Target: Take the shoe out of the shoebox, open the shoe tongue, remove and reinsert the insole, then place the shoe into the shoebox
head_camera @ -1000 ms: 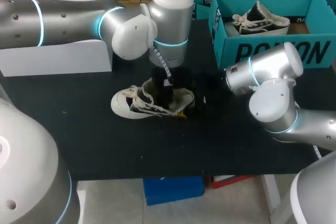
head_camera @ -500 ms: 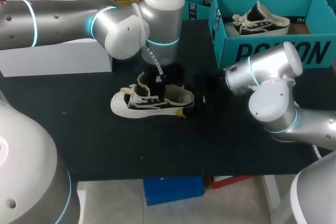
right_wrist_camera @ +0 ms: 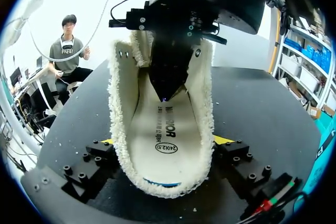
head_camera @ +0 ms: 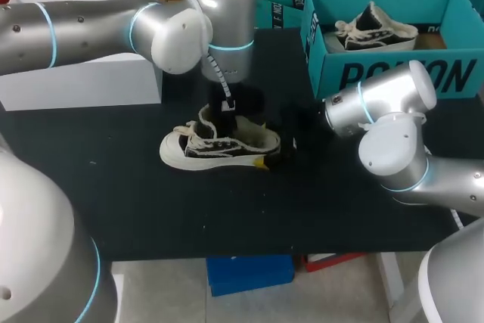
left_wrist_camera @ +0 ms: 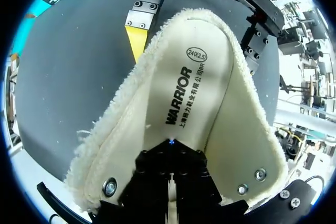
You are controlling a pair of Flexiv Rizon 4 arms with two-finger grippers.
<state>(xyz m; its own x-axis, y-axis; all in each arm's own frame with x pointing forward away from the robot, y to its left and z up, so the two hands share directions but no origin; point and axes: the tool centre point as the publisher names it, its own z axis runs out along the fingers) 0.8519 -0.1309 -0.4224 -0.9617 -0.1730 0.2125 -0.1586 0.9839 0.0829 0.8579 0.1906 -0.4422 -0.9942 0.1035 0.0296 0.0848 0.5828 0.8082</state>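
**Position.** The low white-and-black canvas shoe (head_camera: 218, 145) with cream fleece lining stands on its sole near the middle of the black tabletop (head_camera: 136, 209), toe to the left and heel to the right. It is out of the teal cardboard shoebox (head_camera: 393, 77) at the far right. A second shoe (head_camera: 374, 26) rests inside that box.

**Tools.** The right tool (right_wrist_camera: 166, 141) is grasping the shoe at the heel, with its yellow-tipped fingers (right_wrist_camera: 224, 140) bearing on both sides. The left tool (left_wrist_camera: 169, 150) hangs over the shoe mouth, with its tip down on the flat cream printed insole (left_wrist_camera: 194, 87), about midway along it. Its fingers are clenched together. None of the insole is pinched between them. The insole lies flat inside, and the fleece collar is spread wide.

**Judgement.** The step in hand concerns the insole, either lifting it out or pressing it home. The pictures do not settle which.

- **Heel:** The right tool should hold the heel firm against the tabletop so the shoe neither tips nor slides.
- **Removal:** The left tool should take an edge of the insole near the heel, not the middle, and peel upward along the shoe's length.
- **Seating:** The left tool should press from toe to heel until no edge curls against the lining.
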